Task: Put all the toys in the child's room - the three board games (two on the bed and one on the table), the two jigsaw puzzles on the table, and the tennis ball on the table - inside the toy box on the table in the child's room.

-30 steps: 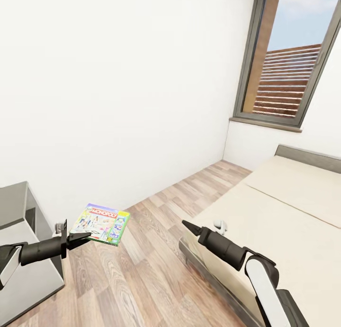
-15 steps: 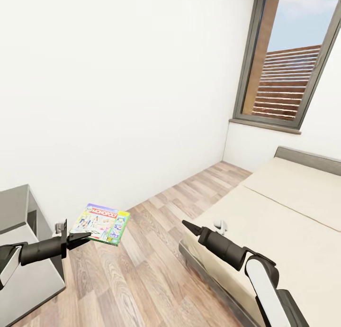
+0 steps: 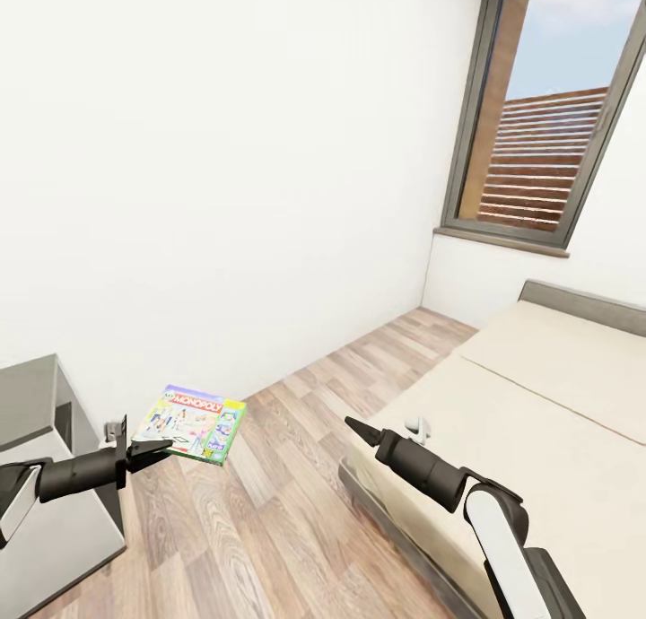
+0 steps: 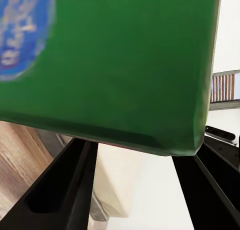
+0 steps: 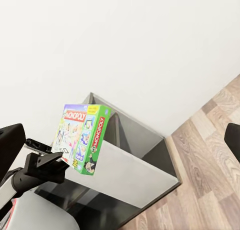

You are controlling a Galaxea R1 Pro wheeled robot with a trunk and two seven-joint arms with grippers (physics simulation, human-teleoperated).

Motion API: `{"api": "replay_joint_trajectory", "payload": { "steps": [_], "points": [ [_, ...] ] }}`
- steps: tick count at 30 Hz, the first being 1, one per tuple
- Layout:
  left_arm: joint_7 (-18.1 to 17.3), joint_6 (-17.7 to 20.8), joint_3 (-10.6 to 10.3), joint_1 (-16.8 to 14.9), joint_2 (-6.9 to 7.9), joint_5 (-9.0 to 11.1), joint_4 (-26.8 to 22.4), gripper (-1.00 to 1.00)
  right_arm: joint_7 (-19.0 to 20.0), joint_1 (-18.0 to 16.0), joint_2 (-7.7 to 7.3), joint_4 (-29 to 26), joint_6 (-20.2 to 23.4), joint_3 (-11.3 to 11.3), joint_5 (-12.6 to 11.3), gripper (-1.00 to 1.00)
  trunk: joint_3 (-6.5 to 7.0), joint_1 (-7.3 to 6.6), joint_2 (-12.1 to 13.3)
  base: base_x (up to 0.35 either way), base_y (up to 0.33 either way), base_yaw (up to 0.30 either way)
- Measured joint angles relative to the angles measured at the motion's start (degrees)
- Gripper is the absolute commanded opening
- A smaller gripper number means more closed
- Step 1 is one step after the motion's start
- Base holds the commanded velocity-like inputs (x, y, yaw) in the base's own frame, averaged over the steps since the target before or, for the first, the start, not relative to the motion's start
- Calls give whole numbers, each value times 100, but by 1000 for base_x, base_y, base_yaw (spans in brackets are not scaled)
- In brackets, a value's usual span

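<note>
Head view, item one: Monopoly board game (image 3: 191, 423), a flat rectangular printed box, green-edged with a red logo, carried level above the wood-plank floor (image 3: 269, 511) by the left tool (image 3: 148, 448), which is clamped on the box's near edge. Judged light and stiff, a cardboard carton with a glossy, probably slippery face; loose contents may shift if it is tipped. A pinch at one edge leaves most of the box cantilevered, so it could pivot or slide out; a hold nearer the middle of a long side would be steadier.

Left wrist view: green underside of the box (image 4: 110, 65) lies close across the dark fingers (image 4: 60, 190).

Right wrist view: same box (image 5: 82, 137) seen at an angle in the left tool (image 5: 52, 162), in front of a grey cabinet (image 5: 130, 175).

Item two: right tool (image 3: 359, 429), nothing in it, jaws wide open, extended beside the bed (image 3: 538, 404).

Surroundings: white walls, a tall dark-framed window (image 3: 547, 126) with slatted screen outside, beige bed. The toy box is not before the cameras; the carry looks unfinished.
</note>
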Motion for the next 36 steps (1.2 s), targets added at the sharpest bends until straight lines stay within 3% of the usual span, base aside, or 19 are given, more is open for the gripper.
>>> {"api": "replay_joint_trajectory", "payload": {
  "steps": [36],
  "points": [
    [0,-2,0,0,0,-2,0,-100,-1,0,0,18,0,0,9,100,647,-791,1445,0,0,0]
  ]
}}
